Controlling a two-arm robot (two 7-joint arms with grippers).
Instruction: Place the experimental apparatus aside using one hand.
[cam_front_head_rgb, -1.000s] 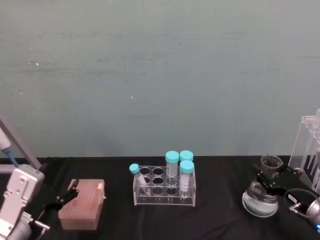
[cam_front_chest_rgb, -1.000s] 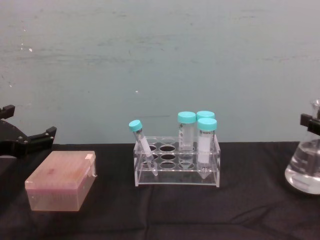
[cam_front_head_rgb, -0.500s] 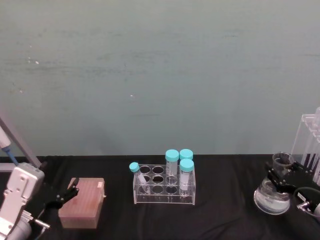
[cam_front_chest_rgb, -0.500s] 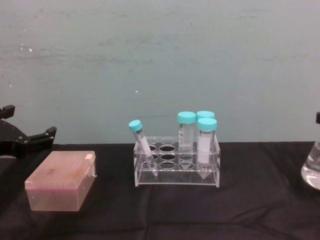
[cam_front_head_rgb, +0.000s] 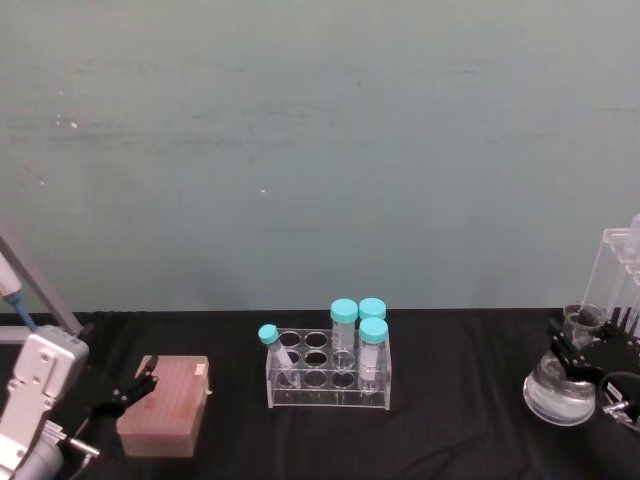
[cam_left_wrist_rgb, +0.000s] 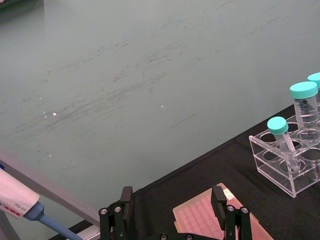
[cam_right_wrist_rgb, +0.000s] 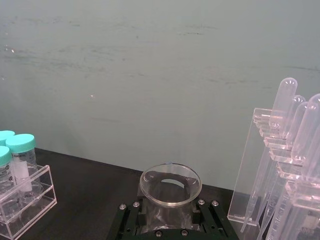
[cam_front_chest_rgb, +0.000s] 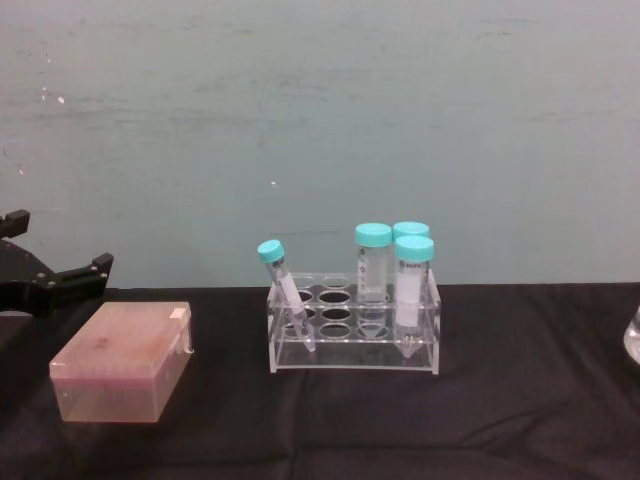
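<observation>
Glass flask (cam_front_head_rgb: 562, 385) sits clamped at its neck in our right gripper (cam_front_head_rgb: 583, 352), by the counter's (cam_front_head_rgb: 450, 440) right edge. No writing reads clearly. Our left gripper (cam_left_wrist_rgb: 172, 212) hangs with fingers spread, empty, above the pink box (cam_front_head_rgb: 163, 405).

I am working at a lab bench: a clear acrylic rack (cam_front_head_rgb: 328, 378) of teal-capped plastic tubes is standing mid-frame on black cloth (cam_front_head_rgb: 440, 440), a pink pipette-tip box (cam_front_head_rgb: 164, 407) lower left, a glass conical flask (cam_front_head_rgb: 560, 389) and clear pipette stand (cam_front_head_rgb: 618, 285) far right.

Glossy clear glass flask (cam_front_head_rgb: 556, 390), transparent acrylic rack (cam_front_head_rgb: 328, 385) (teal plastic caps), matt black tablecloth (cam_front_head_rgb: 450, 440).
</observation>
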